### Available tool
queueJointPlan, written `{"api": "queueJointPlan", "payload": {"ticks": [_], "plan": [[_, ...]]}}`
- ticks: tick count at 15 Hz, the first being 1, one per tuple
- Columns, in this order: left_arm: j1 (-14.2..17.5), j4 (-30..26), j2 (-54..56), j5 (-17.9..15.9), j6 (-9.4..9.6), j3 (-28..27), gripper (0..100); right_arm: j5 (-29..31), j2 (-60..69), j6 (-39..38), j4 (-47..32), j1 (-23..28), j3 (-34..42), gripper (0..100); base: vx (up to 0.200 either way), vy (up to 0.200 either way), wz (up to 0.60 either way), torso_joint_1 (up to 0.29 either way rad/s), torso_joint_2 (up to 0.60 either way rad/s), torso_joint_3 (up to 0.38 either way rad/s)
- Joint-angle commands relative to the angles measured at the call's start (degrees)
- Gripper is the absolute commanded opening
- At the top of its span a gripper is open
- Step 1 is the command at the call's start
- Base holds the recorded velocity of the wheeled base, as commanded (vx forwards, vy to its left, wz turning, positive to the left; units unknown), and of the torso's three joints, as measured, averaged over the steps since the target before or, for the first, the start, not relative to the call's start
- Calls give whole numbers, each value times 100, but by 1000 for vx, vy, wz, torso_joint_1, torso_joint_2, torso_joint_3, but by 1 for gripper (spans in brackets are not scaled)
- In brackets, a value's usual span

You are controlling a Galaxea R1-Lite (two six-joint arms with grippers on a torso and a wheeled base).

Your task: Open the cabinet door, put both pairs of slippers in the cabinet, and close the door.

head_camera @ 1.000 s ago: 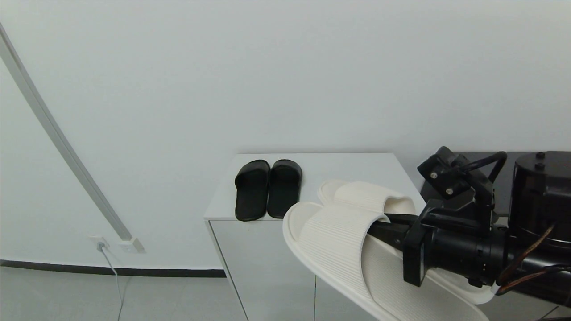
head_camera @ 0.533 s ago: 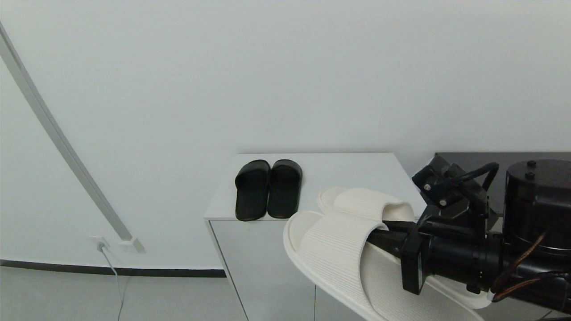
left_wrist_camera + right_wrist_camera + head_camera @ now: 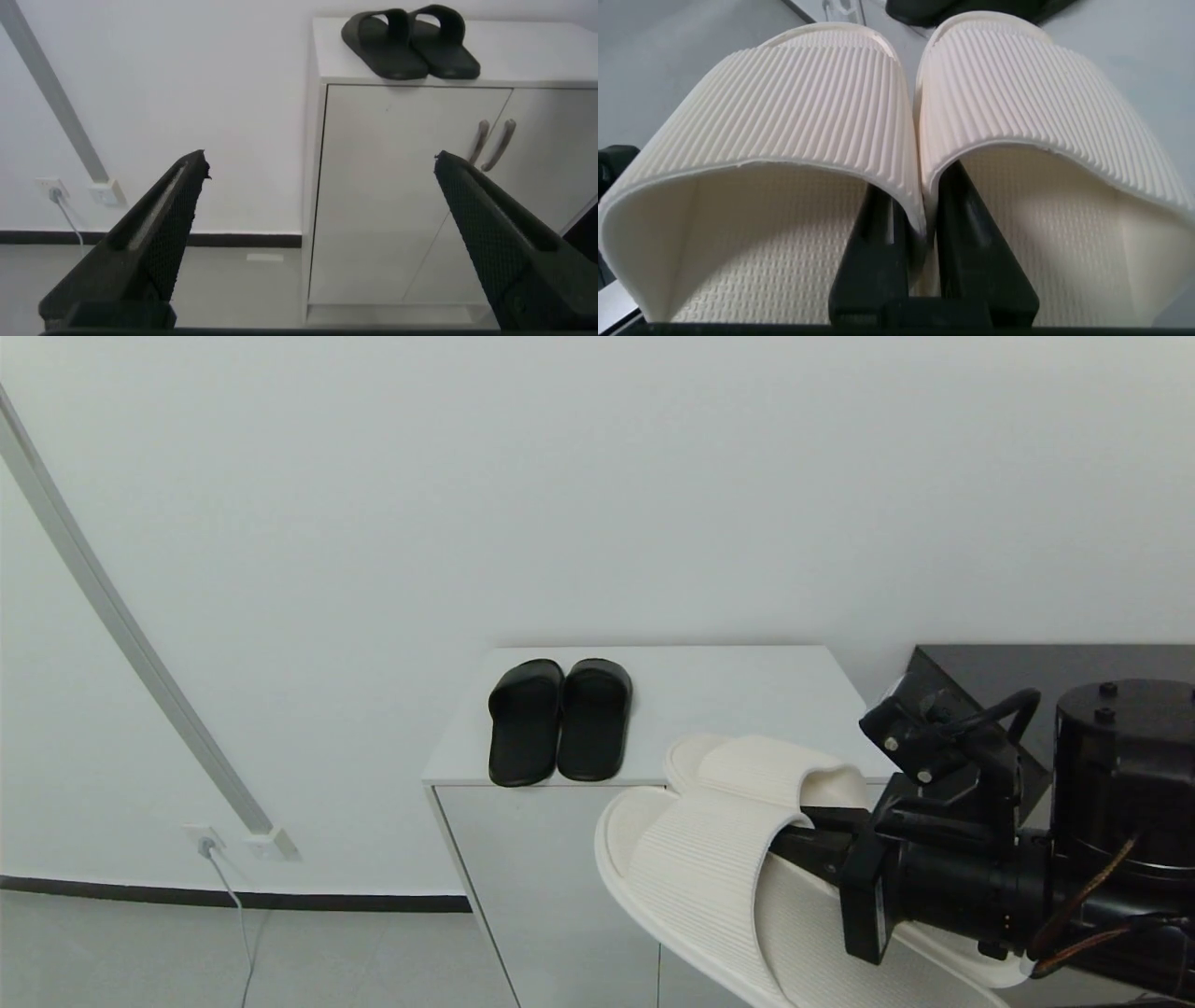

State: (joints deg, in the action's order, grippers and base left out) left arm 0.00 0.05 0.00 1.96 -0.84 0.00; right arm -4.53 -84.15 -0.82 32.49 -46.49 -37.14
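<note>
Black right tool [image 3: 920,219], arm held level before the shut cabinet [image 3: 551,887], clamped on cream ribbed slippers [image 3: 709,859], side by side. Left tool [image 3: 320,163] spread wide, empty. Black slippers [image 3: 560,719] atop cabinet.

The right arm [image 3: 962,882] is matte black all over: a fat round wrist barrel with a flat squarish plate at its front. Behind it there's a way chunkier drum joint [image 3: 1120,765] with two small bolts on top. A boxy camera mount [image 3: 934,742] on the wrist has a few silver screws, and a black cable [image 3: 1013,702] loops off it. Thin coppery-brown wires [image 3: 1088,891] run by the drum. The left gripper [image 3: 320,161] has black wedge-shaped fingers [image 3: 163,238] tapering to points, with a fine dotted grip texture inside. The right arm's fingers [image 3: 976,252] are plain black tapering wedges.
</note>
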Motion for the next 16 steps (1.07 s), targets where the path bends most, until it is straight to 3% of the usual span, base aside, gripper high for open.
{"api": "queueJointPlan", "payload": {"ticks": [1,7,16], "plan": [[0,4,0,6,-4,0,100,-4,13,3,3,0,23,0,0,0,0,-139,354,188],[0,4,-9,6,-13,0,100,5,22,3,21,0,49,0,0,0,0,-170,382,209],[0,4,0,6,5,0,100,5,22,73,21,0,102,0,0,0,0,-221,541,314]]}}
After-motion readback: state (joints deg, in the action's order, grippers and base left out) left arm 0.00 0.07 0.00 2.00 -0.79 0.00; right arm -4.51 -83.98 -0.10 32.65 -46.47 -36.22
